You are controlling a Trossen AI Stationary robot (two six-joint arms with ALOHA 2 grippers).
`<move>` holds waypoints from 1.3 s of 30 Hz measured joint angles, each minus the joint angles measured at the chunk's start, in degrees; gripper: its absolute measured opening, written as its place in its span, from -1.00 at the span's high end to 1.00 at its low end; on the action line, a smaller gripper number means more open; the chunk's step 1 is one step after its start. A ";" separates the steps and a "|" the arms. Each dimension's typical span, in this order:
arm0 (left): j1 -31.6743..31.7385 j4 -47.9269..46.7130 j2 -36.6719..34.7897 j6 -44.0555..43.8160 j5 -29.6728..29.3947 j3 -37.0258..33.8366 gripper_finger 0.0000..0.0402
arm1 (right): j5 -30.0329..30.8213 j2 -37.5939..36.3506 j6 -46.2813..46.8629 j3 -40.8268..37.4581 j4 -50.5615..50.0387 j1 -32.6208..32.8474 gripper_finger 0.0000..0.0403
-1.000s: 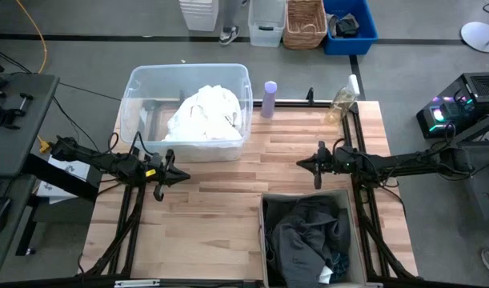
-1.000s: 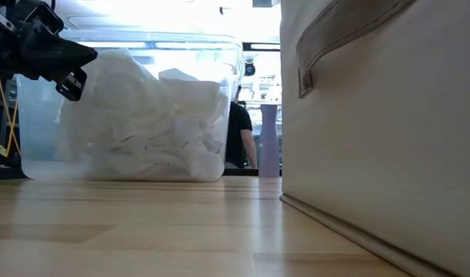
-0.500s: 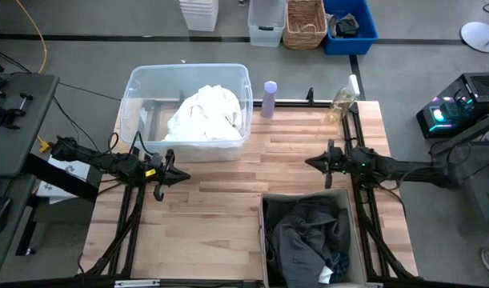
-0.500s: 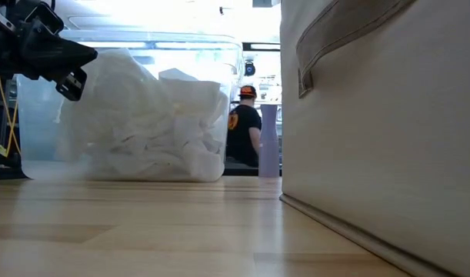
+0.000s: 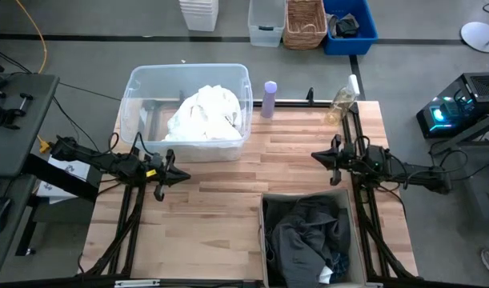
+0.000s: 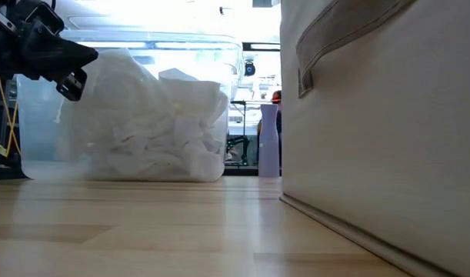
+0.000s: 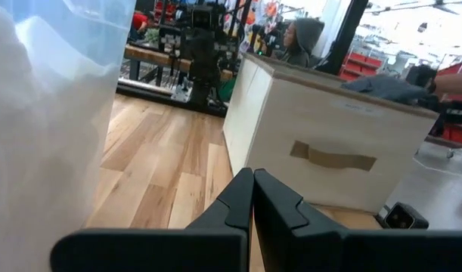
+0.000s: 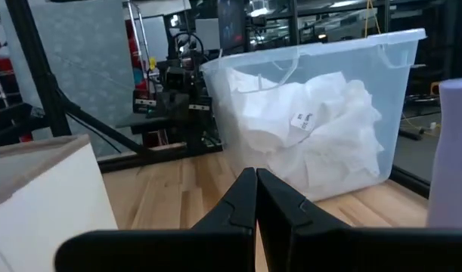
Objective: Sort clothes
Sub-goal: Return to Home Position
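Observation:
White and cream clothes (image 5: 206, 113) lie heaped in the clear plastic tub (image 5: 140, 88) at the far left; they also show in the low view (image 6: 150, 123) and the right wrist view (image 8: 306, 128). Dark green and black-grey clothes (image 5: 306, 232), with a bit of plaid at the bottom, fill the beige fabric bin (image 5: 265, 240) at the near edge. My left gripper (image 5: 184, 176) is shut and empty above the table's left side, near the tub's near wall. My right gripper (image 5: 314, 157) is shut and empty above the table's right side, beyond the bin.
A lilac bottle (image 5: 270, 98) and a clear bottle (image 5: 342, 102) stand at the table's far edge. Bare wood lies between the tub and the bin. Crates and a wicker basket (image 5: 305, 22) stand on the floor beyond. A person shows far behind in the low view (image 6: 275, 97).
My right gripper has drawn back toward the table's right edge, still shut and empty. My left gripper has kept still. The clothes have not moved.

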 joint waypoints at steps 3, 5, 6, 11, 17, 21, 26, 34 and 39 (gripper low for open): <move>0.00 -0.33 -0.04 0.00 -0.01 0.00 1.00 | 0.07 0.44 0.00 0.00 -0.02 -0.09 1.00; 0.00 -0.35 -0.04 0.00 -0.01 0.00 1.00 | 0.07 0.81 0.00 0.00 -0.67 -0.09 1.00; 0.02 -0.30 -0.04 0.00 -0.02 0.00 1.00 | 0.10 0.81 0.00 0.00 -1.17 -0.09 1.00; 0.08 -2.59 -3.29 0.00 0.03 0.00 1.00 | 0.11 0.79 0.00 0.00 -2.96 -0.11 1.00; 3.27 1.73 -7.65 -0.09 2.35 -0.09 1.00 | 0.11 0.79 0.00 0.00 -3.76 -0.11 1.00; 6.09 2.40 -7.73 0.01 3.38 0.03 1.00 | 0.04 0.80 0.00 0.02 -3.72 -0.11 1.00; 6.62 1.70 -7.72 0.02 3.41 0.02 1.00 | 0.02 0.79 0.00 0.02 -3.77 -0.11 1.00; 5.92 1.06 -7.58 0.02 3.27 0.02 1.00 | -0.04 0.79 0.00 0.02 -3.78 -0.11 1.00; 5.92 1.03 -7.58 0.02 3.27 0.02 1.00 | -0.07 0.79 0.00 0.02 -3.78 -0.11 1.00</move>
